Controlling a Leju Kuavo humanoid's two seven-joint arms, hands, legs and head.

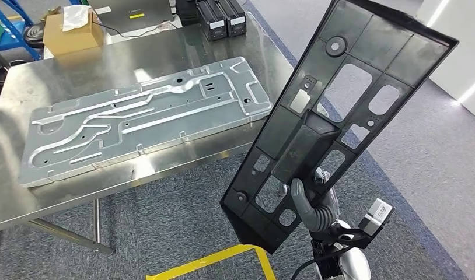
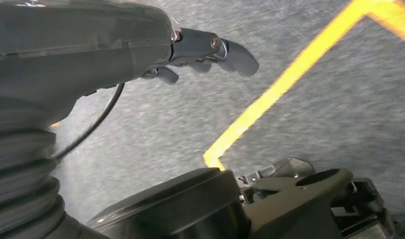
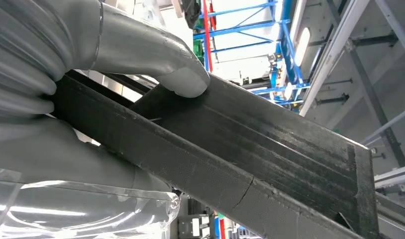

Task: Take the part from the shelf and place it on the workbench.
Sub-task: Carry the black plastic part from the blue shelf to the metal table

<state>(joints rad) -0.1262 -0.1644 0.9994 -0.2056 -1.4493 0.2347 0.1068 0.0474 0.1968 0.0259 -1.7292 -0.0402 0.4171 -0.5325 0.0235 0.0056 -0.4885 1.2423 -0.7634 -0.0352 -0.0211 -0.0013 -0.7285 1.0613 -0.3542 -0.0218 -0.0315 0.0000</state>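
Observation:
The part is a long black plastic panel (image 1: 334, 111) with several cut-outs, held upright and tilted in the air to the right of the steel workbench (image 1: 107, 58). My right hand (image 1: 308, 201) grips its lower middle from behind, the thumb pressed on its raised black ridge (image 3: 250, 144). In the right wrist view my right hand (image 3: 141, 55) clamps that ridge. My left hand (image 2: 200, 50) hangs low over the grey carpet, fingers loosely extended and holding nothing.
A large stamped metal plate (image 1: 142, 116) covers much of the workbench. A cardboard box (image 1: 72, 32), a laptop (image 1: 136, 11) and black battery packs (image 1: 220, 17) stand at its far edge. Yellow floor tape (image 1: 217, 265) marks the carpet below.

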